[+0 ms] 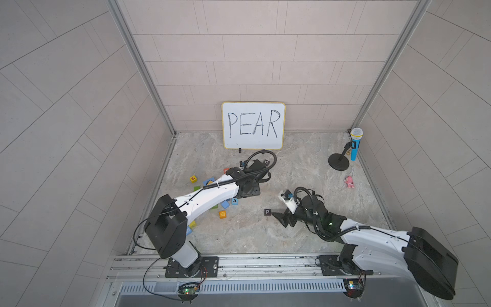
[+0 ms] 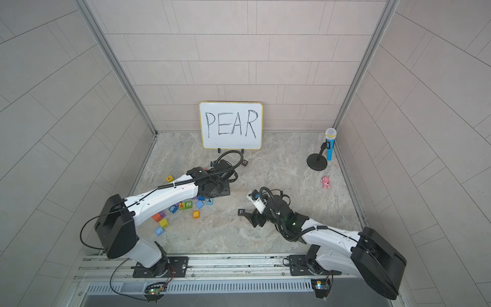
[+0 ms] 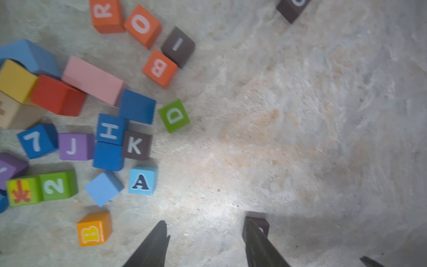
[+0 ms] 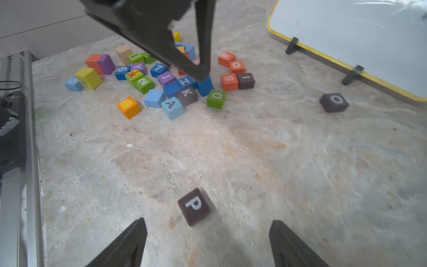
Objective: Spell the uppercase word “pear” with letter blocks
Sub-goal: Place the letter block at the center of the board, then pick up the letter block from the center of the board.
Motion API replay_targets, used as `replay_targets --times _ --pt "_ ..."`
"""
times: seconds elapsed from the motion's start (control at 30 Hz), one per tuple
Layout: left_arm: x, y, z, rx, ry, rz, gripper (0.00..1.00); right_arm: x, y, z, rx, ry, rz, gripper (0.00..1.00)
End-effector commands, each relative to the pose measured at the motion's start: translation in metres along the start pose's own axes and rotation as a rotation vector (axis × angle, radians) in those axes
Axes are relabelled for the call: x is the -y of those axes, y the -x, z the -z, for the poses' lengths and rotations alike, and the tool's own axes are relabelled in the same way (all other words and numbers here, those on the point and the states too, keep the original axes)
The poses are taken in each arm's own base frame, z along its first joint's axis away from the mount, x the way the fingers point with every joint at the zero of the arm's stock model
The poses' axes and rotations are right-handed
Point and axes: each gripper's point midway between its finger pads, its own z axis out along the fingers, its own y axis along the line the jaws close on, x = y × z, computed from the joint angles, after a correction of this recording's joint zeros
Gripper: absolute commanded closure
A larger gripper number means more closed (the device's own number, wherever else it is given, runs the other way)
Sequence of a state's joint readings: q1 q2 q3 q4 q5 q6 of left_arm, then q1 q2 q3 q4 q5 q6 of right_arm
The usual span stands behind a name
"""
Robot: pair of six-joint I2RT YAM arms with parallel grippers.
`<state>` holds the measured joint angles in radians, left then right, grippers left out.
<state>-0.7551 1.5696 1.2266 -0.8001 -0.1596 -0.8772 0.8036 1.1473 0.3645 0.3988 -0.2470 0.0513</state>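
**P block (image 4: 195, 205) straight ahead of right claw (image 4: 208, 221), outside its fingers**

P block sat alone on open counter (image 4: 300, 173), letter face up, well apart from the pile (image 4: 166, 77). The right claw was low, spread wide and empty. The block lay just beyond its fingertips, centred on the gap but not between them. The cube was turned somewhat against the fingers' line, so its corners rather than its flat faces pointed toward the pads (a cube, so no long axis to reckon with). The wrist view was smeared around the block; no contact with either finger was visible.

Judgement: any grip on P would need a short advance straight forward, plus a small wrist turn to square up to the faces. The right arm was plainly the nearer one for P.

Over the pile hung the left claw (image 3: 208, 227), fingers moderately parted with nothing between them. E block (image 1: 193, 178), A block (image 3: 142, 181) and R block (image 3: 105, 13) all lay in or around that pile, on the left arm's side:
- A was at the pile's edge toward P.
- R was on the side toward the whiteboard (image 1: 253, 125).
- E was out beyond the pile, toward the left wall.

Judgement: those three fall to the left arm. The word was not yet assembled; only P stood clear.
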Motion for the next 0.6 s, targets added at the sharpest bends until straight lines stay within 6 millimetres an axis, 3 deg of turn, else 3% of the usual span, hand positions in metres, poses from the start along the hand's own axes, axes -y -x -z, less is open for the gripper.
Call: replay_targets --times 0.0,0.17,0.33,0.57 --pt "-0.029 0.009 0.009 -0.010 0.060 -0.023 0.42 -0.019 0.033 -0.007 0.091 0.103 0.111 0.13" --pt "-0.064 0.036 0.014 0.020 0.101 0.034 0.40 -0.027 0.032 -0.013 0.057 0.144 0.178 0.12" --pt "-0.095 0.050 0.008 0.002 0.136 0.085 0.38 -0.027 0.026 -0.019 0.011 0.154 0.260 0.09" --pt "-0.138 0.065 0.001 -0.046 0.201 0.166 0.37 -0.050 0.049 -0.036 0.101 0.300 0.295 0.09"
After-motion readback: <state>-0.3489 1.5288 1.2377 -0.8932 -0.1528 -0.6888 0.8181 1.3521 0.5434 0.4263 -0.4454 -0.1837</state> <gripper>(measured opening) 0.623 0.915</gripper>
